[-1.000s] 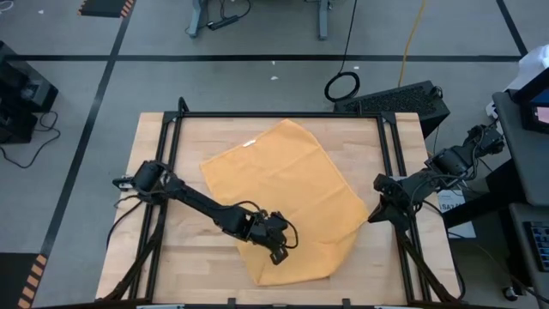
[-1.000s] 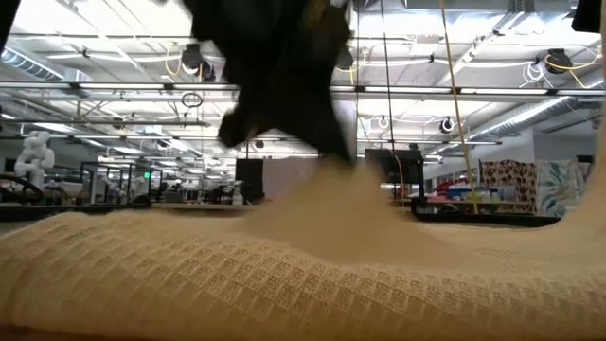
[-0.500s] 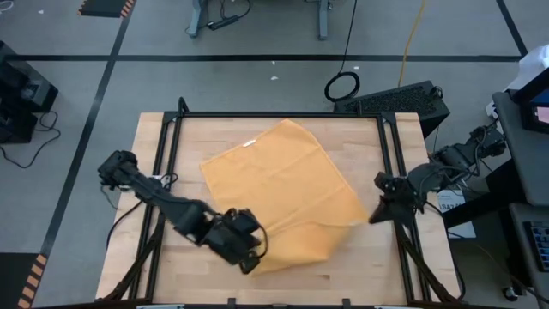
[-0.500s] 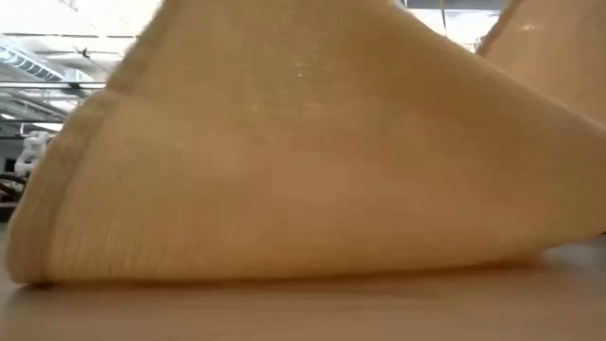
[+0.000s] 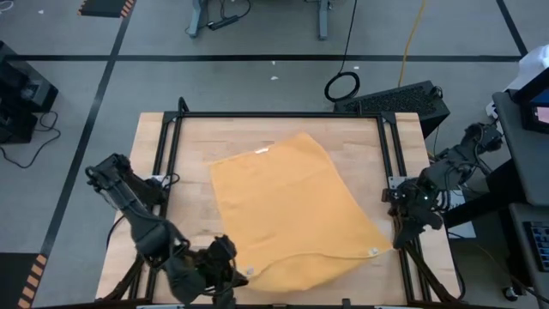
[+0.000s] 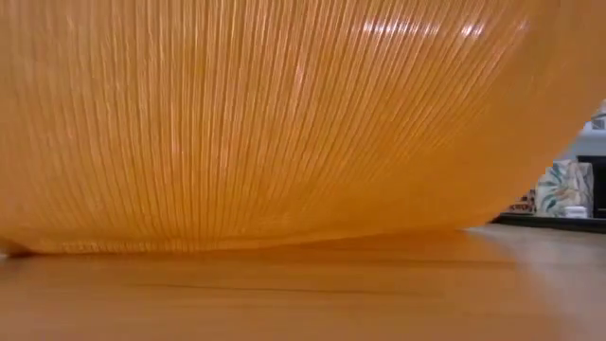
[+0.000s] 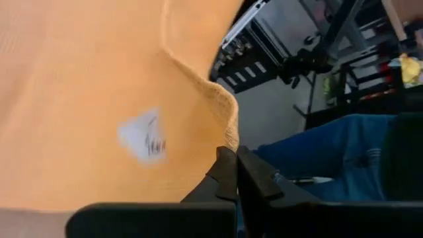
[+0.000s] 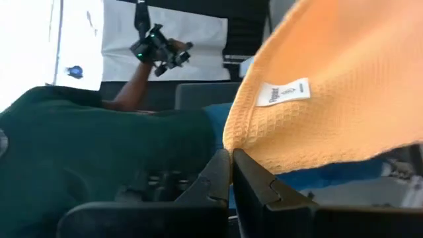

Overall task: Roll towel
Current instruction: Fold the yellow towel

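Observation:
The mustard-yellow towel (image 5: 292, 206) lies spread over the middle of the table. Its far part rests flat on the wood, and its near edge is raised between my two grippers. My left gripper (image 5: 238, 273), at the near left, is shut on the towel's near-left corner. My right gripper (image 5: 388, 245), at the near right, is shut on the near-right corner. White tags (image 7: 142, 135) (image 8: 283, 91) show close to both held corners. In the low view the towel (image 6: 284, 123) fills the picture, and its lower curve reaches the tabletop. My left gripper pinches the towel's near-left corner (image 7: 228, 135) between its two fingers, right at the hemmed edge. The corner is lifted off the table, and the cloth runs away from it toward the table's middle. My right gripper pinches the towel's near-right corner (image 8: 232, 144) between its two fingers, beside the white tag. The fingers come nearly level from the table's right side. The corner is lifted, and the near edge (image 5: 309, 257) sags between the two grippers.
Black frame rails (image 5: 171, 154) run along the table's left, far and right sides. A black case (image 5: 399, 99) stands off the far right corner. A person's green sleeve (image 8: 99, 132) and blue trousers (image 7: 330, 152) show beyond the table in the wrist views.
My left gripper has gone up and toward the table's near left corner, taking the towel's near-left corner with it. The bunched near part has been drawn out into a raised edge between the grippers. The whole towel has slid a little nearer. My right gripper has turned and risen slightly.

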Controlling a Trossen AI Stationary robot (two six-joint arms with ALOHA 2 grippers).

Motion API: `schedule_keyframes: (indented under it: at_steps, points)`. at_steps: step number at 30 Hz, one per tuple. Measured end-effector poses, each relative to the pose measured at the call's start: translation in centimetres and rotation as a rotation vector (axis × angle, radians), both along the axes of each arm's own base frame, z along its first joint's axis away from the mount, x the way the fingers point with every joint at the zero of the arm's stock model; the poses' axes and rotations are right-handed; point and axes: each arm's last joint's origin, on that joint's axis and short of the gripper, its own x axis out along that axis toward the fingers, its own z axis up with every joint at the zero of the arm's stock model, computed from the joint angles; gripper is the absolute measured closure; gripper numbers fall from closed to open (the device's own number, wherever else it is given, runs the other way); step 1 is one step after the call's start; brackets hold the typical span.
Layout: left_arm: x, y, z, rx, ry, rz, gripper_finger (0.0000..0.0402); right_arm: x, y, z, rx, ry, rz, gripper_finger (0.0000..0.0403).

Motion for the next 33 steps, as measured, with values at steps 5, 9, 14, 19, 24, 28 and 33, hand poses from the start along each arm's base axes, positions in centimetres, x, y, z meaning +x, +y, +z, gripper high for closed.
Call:
schedule_keyframes:
  at_steps: [5,9,14,19,24,28,33]
  points:
    - [-1.7,0.1,1.1,0.091,0.028,0.049,0.0402,0.2,-0.1,0.0,0.014,0.020,-0.037,0.0403]
    - [-4.0,1.3,1.3,0.211,0.173,0.127,0.0402,1.2,-1.1,0.0,-0.072,-0.076,-0.253,0.0403]
    - [-6.0,4.0,1.9,0.433,0.277,0.234,0.0402,2.6,-3.3,1.1,-0.106,-0.232,-0.596,0.0403]
    - [-5.4,7.6,4.3,0.664,0.023,0.396,0.0402,3.5,-6.3,3.1,-0.143,-0.460,-0.967,0.0403]
    - [-4.3,10.4,6.4,0.729,-0.073,0.452,0.0402,3.1,-7.8,5.5,-0.124,-0.667,-0.992,0.0403]
    - [-5.2,10.0,7.7,0.640,-0.104,0.305,0.0402,2.2,-6.3,6.2,0.071,-0.507,-0.559,0.0403]
    - [-7.1,9.3,9.2,0.438,-0.156,0.175,0.0402,0.4,-4.3,7.5,0.216,-0.344,-0.248,0.0403]
